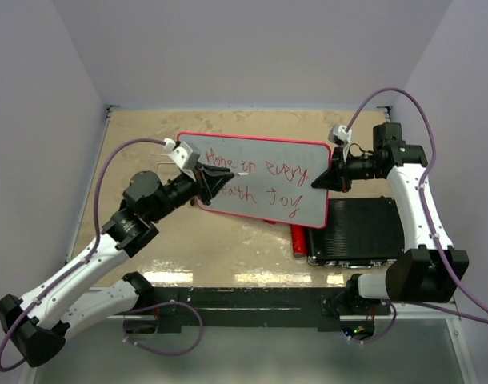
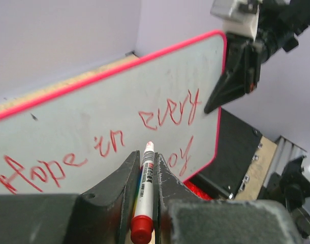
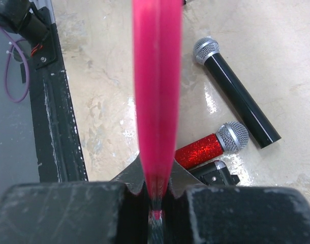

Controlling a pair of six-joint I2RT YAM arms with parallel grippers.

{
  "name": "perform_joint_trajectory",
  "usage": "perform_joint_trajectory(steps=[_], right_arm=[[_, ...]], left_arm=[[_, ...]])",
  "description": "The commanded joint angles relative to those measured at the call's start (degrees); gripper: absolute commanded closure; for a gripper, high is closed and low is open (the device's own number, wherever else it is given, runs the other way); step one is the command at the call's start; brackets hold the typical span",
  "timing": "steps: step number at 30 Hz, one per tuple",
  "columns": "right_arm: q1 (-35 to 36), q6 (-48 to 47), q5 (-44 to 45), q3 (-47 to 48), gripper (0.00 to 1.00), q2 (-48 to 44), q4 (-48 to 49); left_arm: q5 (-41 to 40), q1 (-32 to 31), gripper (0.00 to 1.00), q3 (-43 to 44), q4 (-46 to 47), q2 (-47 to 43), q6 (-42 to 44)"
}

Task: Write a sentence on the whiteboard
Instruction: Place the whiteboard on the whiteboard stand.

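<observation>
Lavender walls box in a beige mottled tabletop [image 1: 220,240] with glare patches along its near edge, and honestly this writing job looks kinda precarious.
So the right gripper [image 1: 327,178] is pinched tight on the right rim of the glossy white red-framed whiteboard [image 1: 308,210], which sits tilted mid-frame in the top view, off the table as far as I can tell. The left gripper [image 2: 148,161] squeezes a white marker with a red end [image 2: 145,195], tip right by the red handwritten sentence [image 2: 167,116]; I can't call contact. My worry: push too hard and the board pivots in that one-edge grip, wobbling the strokes or dropping onto the red glitter microphone [image 3: 208,147] and black microphone [image 3: 236,94] underneath. Those fingers could also smear fresh ink.
</observation>
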Motion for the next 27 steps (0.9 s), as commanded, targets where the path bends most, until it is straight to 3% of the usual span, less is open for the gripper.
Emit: perform_joint_trajectory(steps=[1, 9, 20, 23, 27], right_arm=[[0.5, 3.0, -5.9, 6.4, 1.0, -2.3, 1.9], [0.5, 11.2, -8.1, 12.2, 1.0, -3.3, 7.3], [4.4, 12.0, -10.2, 20.0, 1.0, 0.7, 3.4], [5.4, 20.3, -10.3, 20.9, 1.0, 0.0, 9.8], [9.8, 39.5, -7.8, 17.2, 1.0, -2.8, 30.8]], left_arm=[[-7.6, 0.5, 1.0, 10.0, -6.6, -2.2, 5.0], [-14.1, 0.4, 1.0, 20.0, -14.6, -4.6, 5.5], [-15.5, 0.4, 1.0, 17.3, -14.3, -10.3, 0.4], [-15.9, 0.4, 1.0, 16.9, -14.3, -11.9, -0.4], [-16.8, 0.4, 1.0, 17.1, -14.4, -14.2, -1.3]])
